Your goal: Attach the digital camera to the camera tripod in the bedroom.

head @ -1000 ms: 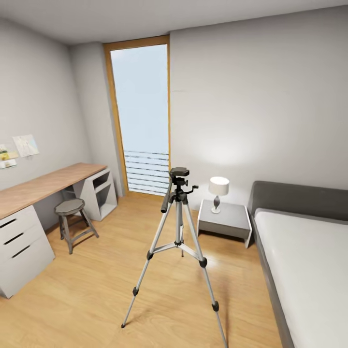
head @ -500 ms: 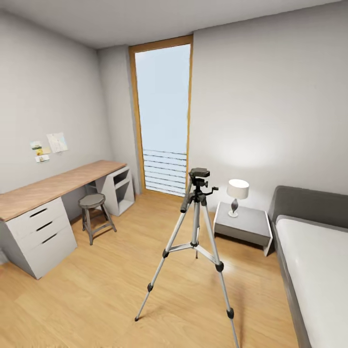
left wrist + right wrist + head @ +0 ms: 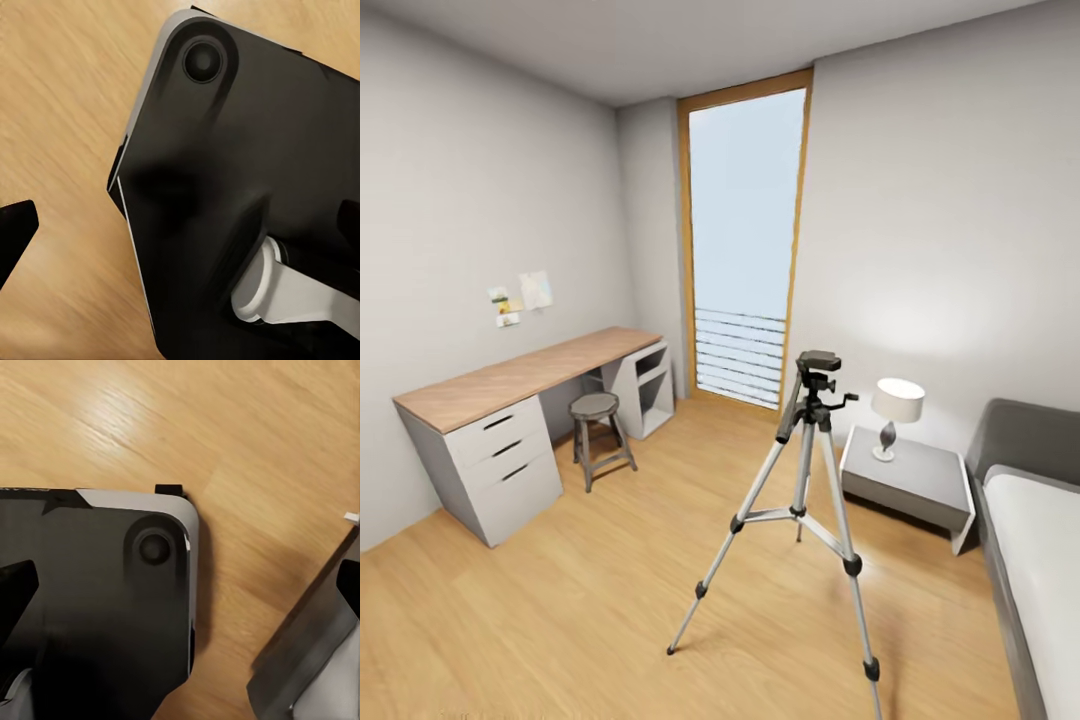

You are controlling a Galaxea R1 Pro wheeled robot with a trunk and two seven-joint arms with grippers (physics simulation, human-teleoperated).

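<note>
Standing on the light wood floor [image 3: 560, 610] of the bedroom, the camera tripod [image 3: 800, 500] has its three silver legs spread, its black pan head topmost and its long handle slanting down toward the desk side. It rises between the wood-topped desk [image 3: 520, 375] by the left wall and the grey nightstand [image 3: 920, 480], with the tall wood-framed window [image 3: 745, 240] behind it. A small boxy dark shape sits on top of the tripod's head; whether that is the digital camera or only the mounting plate is too small to tell.

A round stool [image 3: 598, 430] is drawn up near the desk's open shelf end. A white-shaded lamp [image 3: 895, 412] stands lit on the nightstand, and the grey bed [image 3: 1030, 520] lies just beside it at the right edge.

Both wrist views look down at the wood floor past the dark, grey-edged body of the robot's base [image 3: 247, 187]. Two dark fingertips of the left gripper [image 3: 15, 229] and two of the right gripper [image 3: 16, 585] show at the left and right edges, each with nothing seen against it. Both grippers are spread wide.
</note>
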